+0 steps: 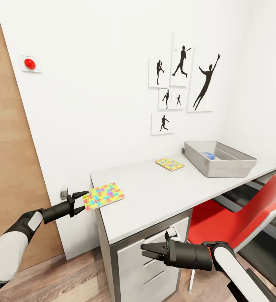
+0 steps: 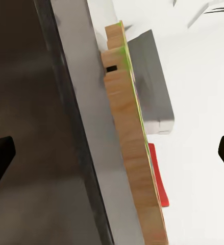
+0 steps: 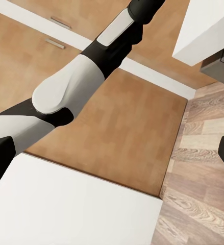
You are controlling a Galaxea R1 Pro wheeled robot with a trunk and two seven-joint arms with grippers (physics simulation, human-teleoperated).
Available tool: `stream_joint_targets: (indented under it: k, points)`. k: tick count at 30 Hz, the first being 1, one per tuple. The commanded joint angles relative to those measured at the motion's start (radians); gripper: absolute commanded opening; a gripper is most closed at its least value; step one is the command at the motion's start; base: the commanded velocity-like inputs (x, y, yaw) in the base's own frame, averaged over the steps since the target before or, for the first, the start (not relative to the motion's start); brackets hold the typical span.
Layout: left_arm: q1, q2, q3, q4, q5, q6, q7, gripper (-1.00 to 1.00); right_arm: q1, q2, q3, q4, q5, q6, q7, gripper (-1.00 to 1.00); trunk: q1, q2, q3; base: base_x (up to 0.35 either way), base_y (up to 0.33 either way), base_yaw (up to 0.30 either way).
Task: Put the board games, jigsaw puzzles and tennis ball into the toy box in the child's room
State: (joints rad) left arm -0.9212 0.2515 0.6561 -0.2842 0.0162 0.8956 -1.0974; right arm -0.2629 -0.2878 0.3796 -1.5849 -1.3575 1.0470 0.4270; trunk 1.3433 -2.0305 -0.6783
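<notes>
Two jigsaw puzzles on the table (image 1: 163,197), one at its corner under the left gripper (image 1: 80,201).

Near puzzle (image 1: 103,196) overhangs the table's left end; left gripper's fingers straddle that protruding edge, jaws parted, contact not clear. Second puzzle (image 1: 170,164) lies flat further along, just short of the toy box (image 1: 234,165), which holds a blue board game (image 1: 209,155). Right gripper (image 1: 151,251) hangs empty, fingers wide open, low before the drawers (image 1: 148,268). Red chair (image 1: 238,218) crowds the table's front edge.
</notes>
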Motion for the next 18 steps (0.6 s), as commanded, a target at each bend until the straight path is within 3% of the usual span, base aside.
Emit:
stream_joint_targets:
  k: [1,4,5,18]
  points:
    - [-0.001,0.0,0.002,0.0,0.001,0.008,-0.001,1.0,-0.001,-0.001,0.001,0.0,0.009,0.0,0.01,1.0,0.0,-0.001,-0.001,0.0,0.0,0.0]
    - [-0.001,0.0,0.002,0.0,0.002,0.007,-0.001,1.0,-0.001,0.0,0.001,0.0,0.009,0.0,0.01,1.0,0.0,-0.001,-0.001,0.0,0.0,0.0]
    - [-0.001,0.0,0.002,0.0,0.002,0.007,-0.001,-1.0,-0.001,0.0,0.001,0.0,0.009,0.0,0.01,1.0,0.0,-0.001,-0.001,0.0,0.0,0.0]
    - [-0.001,-0.001,0.002,0.0,0.001,0.002,-0.002,-1.0,-0.001,0.0,0.001,0.0,0.009,0.0,0.009,1.0,0.0,-0.001,-0.001,0.0,0.0,0.0]
